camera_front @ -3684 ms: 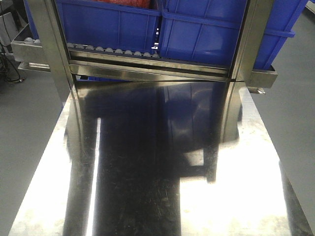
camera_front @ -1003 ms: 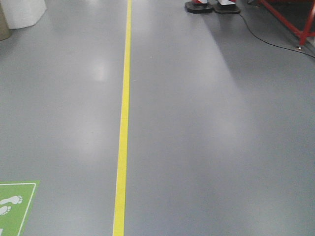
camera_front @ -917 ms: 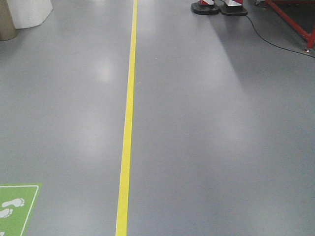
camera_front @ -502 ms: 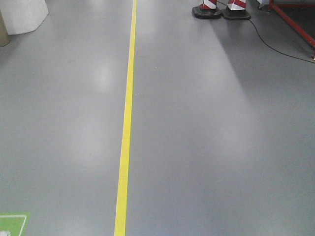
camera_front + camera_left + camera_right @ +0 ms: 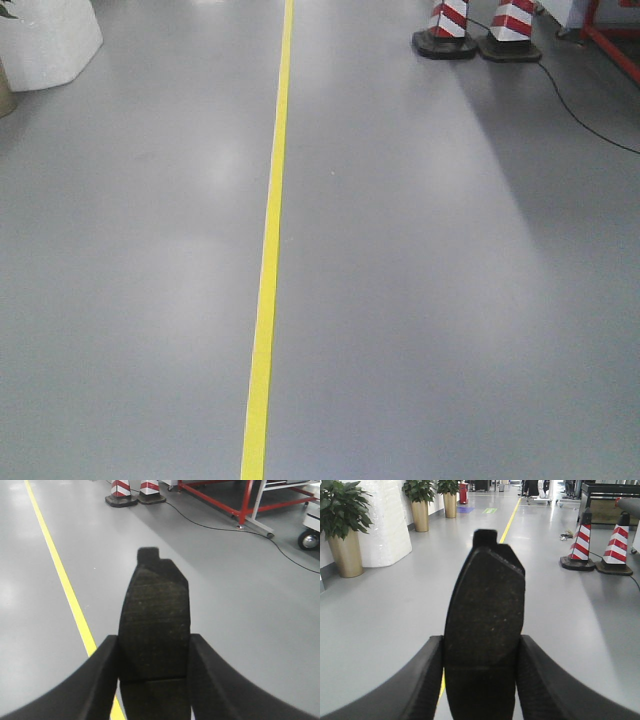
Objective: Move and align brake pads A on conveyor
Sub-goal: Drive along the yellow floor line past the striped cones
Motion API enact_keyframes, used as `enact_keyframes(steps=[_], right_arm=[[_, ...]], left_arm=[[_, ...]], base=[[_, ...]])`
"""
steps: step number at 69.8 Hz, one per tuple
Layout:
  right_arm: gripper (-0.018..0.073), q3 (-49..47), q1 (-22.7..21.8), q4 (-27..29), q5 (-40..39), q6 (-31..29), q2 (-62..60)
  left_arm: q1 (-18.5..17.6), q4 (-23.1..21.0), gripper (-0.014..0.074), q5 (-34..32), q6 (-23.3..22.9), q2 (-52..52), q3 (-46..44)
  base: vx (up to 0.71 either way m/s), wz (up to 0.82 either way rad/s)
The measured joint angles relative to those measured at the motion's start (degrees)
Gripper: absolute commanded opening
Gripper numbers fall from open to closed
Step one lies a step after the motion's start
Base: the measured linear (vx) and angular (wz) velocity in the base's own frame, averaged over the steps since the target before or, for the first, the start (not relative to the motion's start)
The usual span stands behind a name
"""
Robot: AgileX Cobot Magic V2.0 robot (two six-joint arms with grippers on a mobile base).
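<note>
The front view looks down on a shiny grey floor (image 5: 420,300) with a yellow line (image 5: 268,280) running straight away from the camera. Two red-and-white cones (image 5: 447,30) stand at the top right, a thin black cable (image 5: 580,105) trails past them, and a white block (image 5: 45,45) sits at the top left. In the left wrist view, the left gripper (image 5: 154,639) has its two black fingers (image 5: 100,680) closed narrowly against the long edges of the left pad (image 5: 155,605). This dark, rough-faced pad is held up off the floor, pointing forward with a small tab at its far end and a thin groove across its near part. A red frame (image 5: 240,502) stands behind it to the right. In the right wrist view, the right gripper (image 5: 481,640) clamps the right pad (image 5: 485,605) the same way, fingers pressed on both edges, tab at the far end. Behind it are potted plants (image 5: 342,530) and a white column (image 5: 382,520) on the left.
</note>
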Motion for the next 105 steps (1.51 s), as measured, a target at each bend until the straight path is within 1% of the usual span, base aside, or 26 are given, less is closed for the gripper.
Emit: enact_keyframes(steps=[36, 105], right_arm=[[-0.0002, 0.0, 0.0, 0.0, 0.1, 0.0, 0.0], [-0.0002, 0.0, 0.0, 0.0, 0.0, 0.0, 0.0]], left_arm=[[0.0, 0.0, -0.0006, 0.1, 0.0, 0.0, 0.0], [0.0, 0.0, -0.0006, 0.1, 0.0, 0.0, 0.0]], base=[[0.72, 0.08], [0.78, -0.08]])
